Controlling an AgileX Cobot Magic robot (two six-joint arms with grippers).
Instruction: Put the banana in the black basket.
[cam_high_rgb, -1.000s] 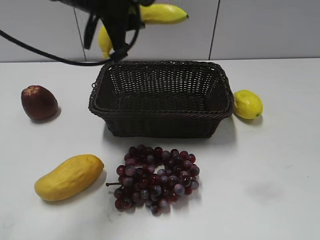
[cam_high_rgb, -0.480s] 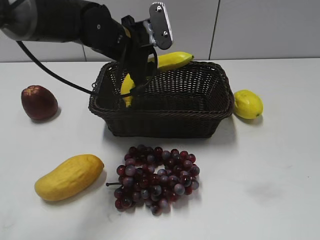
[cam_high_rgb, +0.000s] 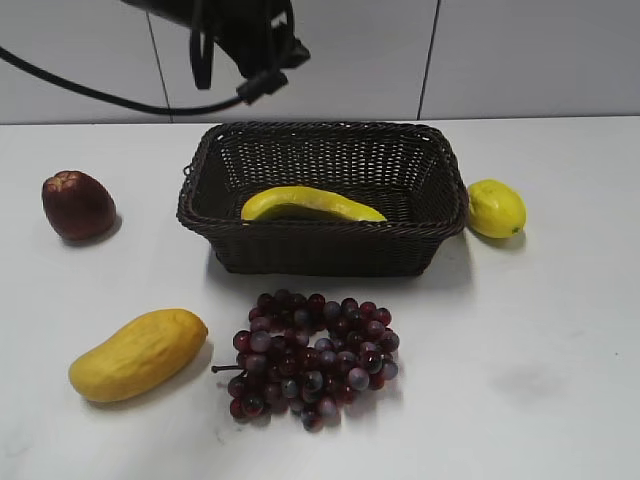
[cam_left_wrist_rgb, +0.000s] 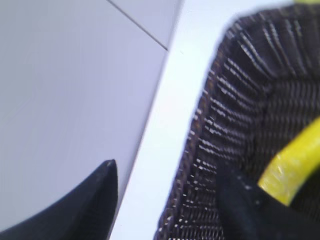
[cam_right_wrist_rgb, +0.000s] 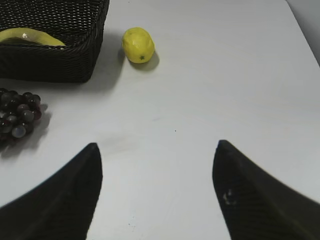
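Observation:
The banana lies flat on the floor of the black basket at the middle back of the table. It also shows in the left wrist view and in the right wrist view. My left gripper is open and empty, raised above the basket's back left rim. In the exterior view it shows, partly cut off, at the top edge. My right gripper is open and empty over bare table, to the right of the basket.
A mango lies at the front left. A bunch of dark grapes lies in front of the basket. A lemon sits to the basket's right and a dark red fruit to its left. A grey wall stands close behind.
The left gripper lowered the banana into the basket, let it go, and rose back up out of the basket. The banana now lies loose on the basket floor.

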